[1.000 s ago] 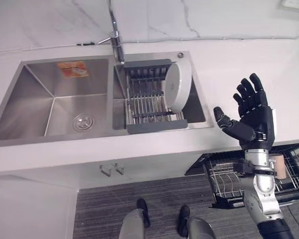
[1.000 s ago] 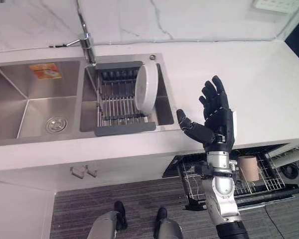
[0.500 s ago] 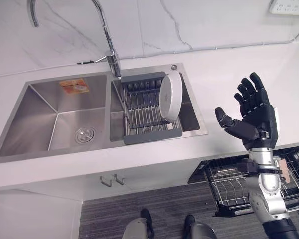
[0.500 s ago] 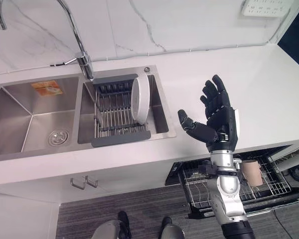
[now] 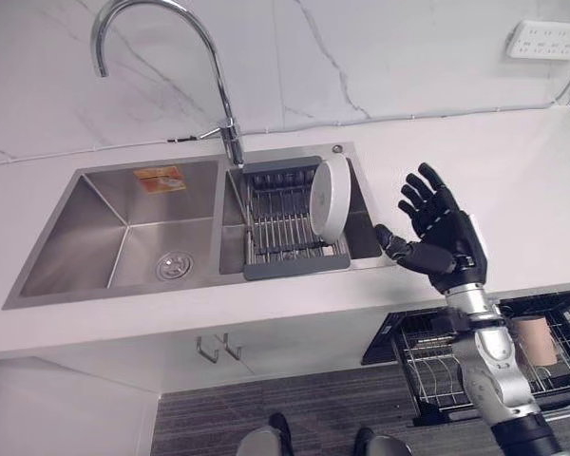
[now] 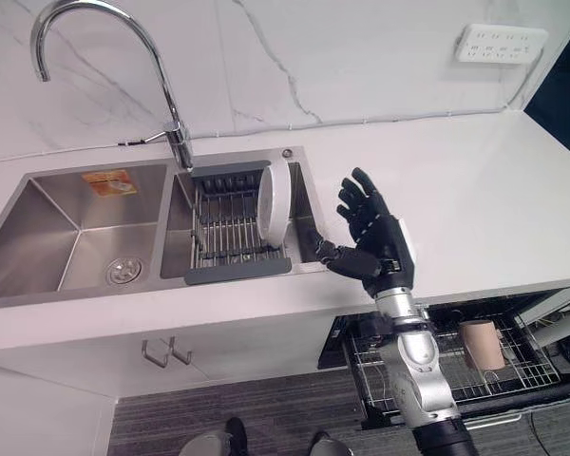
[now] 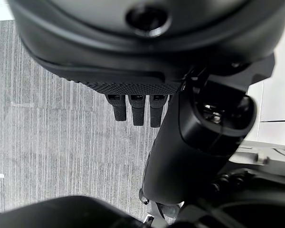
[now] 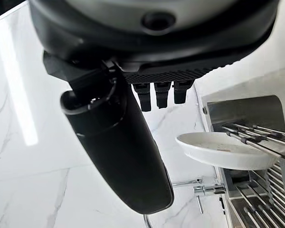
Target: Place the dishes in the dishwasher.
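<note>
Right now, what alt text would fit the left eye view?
The robot's open right hand is raised beside a round white plate standing on edge in a grey wire drying rack over a steel double sink.

A tall curved chrome faucet (image 5: 171,66) rises behind the double stainless sink (image 5: 104,237). The left basin has a round drain (image 5: 175,265) in its floor and an orange sticker (image 5: 160,178) on its back wall. A white countertop (image 5: 513,161) surrounds the sink, below a marble backsplash (image 5: 361,52) with a white power outlet (image 5: 548,40). Grey carpet (image 5: 294,408) covers the floor.
</note>
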Motion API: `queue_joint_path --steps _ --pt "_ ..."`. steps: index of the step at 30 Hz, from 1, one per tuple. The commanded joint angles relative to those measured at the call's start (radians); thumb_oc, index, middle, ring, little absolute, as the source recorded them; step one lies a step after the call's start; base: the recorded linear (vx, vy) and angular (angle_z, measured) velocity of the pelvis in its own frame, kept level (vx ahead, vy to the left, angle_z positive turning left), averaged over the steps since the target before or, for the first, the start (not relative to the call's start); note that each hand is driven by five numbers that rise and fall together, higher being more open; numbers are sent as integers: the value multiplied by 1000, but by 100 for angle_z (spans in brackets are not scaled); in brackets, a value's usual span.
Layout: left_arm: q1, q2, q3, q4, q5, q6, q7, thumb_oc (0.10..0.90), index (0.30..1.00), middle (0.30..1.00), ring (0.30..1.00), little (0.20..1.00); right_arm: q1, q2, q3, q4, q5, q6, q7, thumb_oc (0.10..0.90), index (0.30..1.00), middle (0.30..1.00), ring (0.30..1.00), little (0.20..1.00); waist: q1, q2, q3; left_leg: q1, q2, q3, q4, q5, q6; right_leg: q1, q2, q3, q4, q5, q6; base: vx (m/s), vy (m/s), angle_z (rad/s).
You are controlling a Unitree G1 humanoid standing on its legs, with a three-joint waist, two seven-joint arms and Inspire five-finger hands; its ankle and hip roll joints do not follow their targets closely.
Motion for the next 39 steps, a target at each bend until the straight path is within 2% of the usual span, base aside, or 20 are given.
queue_joint_path --steps 1,5,19,23,26,32,39 --pt "-43 -16 -27 35 1 22 -33 800 900 900 900 900 -151 8 -44 -26 32 -75 16 800 900 900 900 900 10 -15 -29 -32 12 -22 17 -96 -35 88 -2 -35 -23 -111 38 32 -3 3" --pt "-54 -24 -47 35 0 28 -20 800 900 900 900 900 -188 20 -42 22 74 -52 3 800 900 900 900 900 22 -18 -30 -34 13 -26 17 -94 -35 95 -4 -43 -23 -114 36 12 -5 2" --pt "-48 -36 -75 8 -24 56 21 800 900 900 900 900 -300 31 -63 140 92 -24 -55 800 900 900 900 900 61 -17 -24 -48 15 -36 17 -78 -38 121 -4 -63 -23 -124 29 20 -6 8" --pt "-24 -30 -85 1 -8 35 13 800 900 900 900 900 -329 31 -58 165 86 -15 -80 800 900 900 900 900 77 -13 -17 -55 12 -42 17 -72 -39 126 -4 -69 -23 -127 28 11 -1 4" --pt "-8 -30 -91 -2 1 19 12 800 900 900 900 900 -348 31 -61 184 127 5 -100 800 900 900 900 900 90 -10 -13 -61 10 -45 17 -68 -40 130 -5 -74 -23 -128 27 10 -2 2" --pt "-7 -22 -95 -2 12 15 -1 800 900 900 900 900 -376 33 -56 204 155 45 -117 800 900 900 900 900 101 -7 -5 -72 8 -52 17 -61 -41 135 -1 -76 -23 -131 24 25 -3 6" --pt "-10 -17 -104 2 13 13 -8 800 900 900 900 900 -417 40 -45 244 172 60 -150 800 900 900 900 900 114 -2 0 -81 8 -55 17 -53 -44 143 1 -80 -23 -136 20 21 2 6"
